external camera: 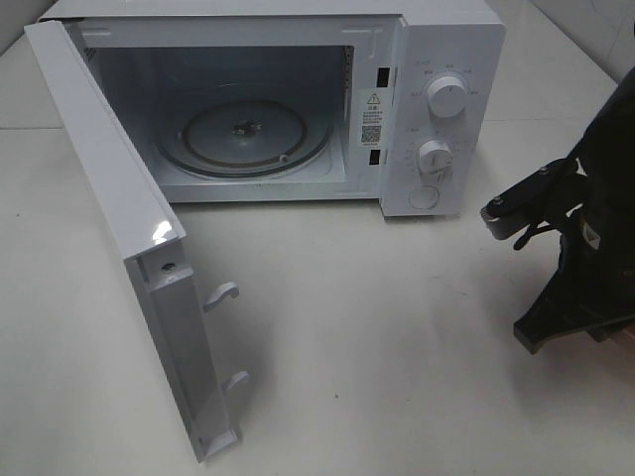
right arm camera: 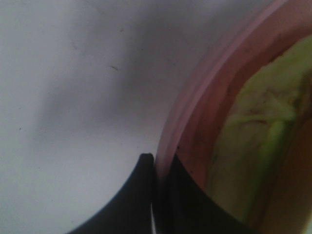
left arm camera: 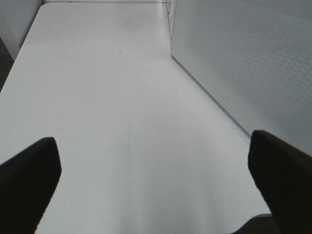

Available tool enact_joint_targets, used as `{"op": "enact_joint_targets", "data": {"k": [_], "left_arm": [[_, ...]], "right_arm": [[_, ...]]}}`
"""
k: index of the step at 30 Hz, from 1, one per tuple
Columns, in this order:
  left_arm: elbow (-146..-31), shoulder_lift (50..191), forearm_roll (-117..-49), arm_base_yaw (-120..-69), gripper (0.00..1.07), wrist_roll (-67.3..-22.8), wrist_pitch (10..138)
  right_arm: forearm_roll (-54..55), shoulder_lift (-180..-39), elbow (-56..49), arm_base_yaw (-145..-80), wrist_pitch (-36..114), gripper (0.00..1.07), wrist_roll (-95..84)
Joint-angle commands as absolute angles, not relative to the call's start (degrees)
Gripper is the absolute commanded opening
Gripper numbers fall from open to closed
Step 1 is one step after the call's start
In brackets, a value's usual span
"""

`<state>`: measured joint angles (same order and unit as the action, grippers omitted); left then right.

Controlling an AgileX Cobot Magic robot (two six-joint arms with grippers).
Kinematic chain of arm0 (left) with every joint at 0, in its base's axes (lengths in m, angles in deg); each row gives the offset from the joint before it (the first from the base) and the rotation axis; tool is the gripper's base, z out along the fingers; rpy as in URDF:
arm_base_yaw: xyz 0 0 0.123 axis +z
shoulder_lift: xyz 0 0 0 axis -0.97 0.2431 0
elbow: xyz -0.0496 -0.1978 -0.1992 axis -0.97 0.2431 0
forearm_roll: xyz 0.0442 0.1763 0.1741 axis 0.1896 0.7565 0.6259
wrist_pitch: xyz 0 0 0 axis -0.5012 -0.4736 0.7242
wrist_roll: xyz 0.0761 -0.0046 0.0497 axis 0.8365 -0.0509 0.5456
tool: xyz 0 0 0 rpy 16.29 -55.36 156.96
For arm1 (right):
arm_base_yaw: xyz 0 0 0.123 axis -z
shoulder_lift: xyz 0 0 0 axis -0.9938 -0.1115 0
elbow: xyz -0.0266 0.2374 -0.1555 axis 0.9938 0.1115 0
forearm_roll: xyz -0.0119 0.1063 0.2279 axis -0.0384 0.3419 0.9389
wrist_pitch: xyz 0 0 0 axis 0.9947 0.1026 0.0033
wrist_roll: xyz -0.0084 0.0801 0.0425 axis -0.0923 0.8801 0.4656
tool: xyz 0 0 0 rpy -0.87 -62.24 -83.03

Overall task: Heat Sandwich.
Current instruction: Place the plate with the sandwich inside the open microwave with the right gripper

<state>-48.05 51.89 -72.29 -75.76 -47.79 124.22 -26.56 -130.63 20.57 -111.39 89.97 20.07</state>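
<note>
The microwave door (external camera: 119,248) stands open and the turntable (external camera: 248,134) is bare; the right gripper (right arm camera: 155,195) pinches the rim of the pink plate (right arm camera: 195,107) carrying the sandwich (right arm camera: 258,131), the left gripper (left arm camera: 156,165) is spread wide and empty, so loading, door closing and heating remain.

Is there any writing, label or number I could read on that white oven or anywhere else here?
Sticker inside the white microwave oven: a warning triangle sign shows; the print and code below it are too small to read.
Marks around the upper white round knob and the lower knob: too small to read.
No other text shows.
</note>
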Motion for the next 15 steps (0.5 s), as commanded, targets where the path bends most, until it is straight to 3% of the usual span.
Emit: {"op": "enact_joint_targets", "data": {"k": [1,15], "left_arm": [[-48.0,50.9,-72.1,-76.0,1.00,-48.0,123.9],[-48.0,50.9,-72.1,-76.0,1.00,-48.0,123.9]], "right_arm": [[-27.5,-128.4,22.0,-113.7,91.4,0.00,19.5],[-27.3,-120.0,26.6,-124.9,91.7,0.00,14.7]]}}
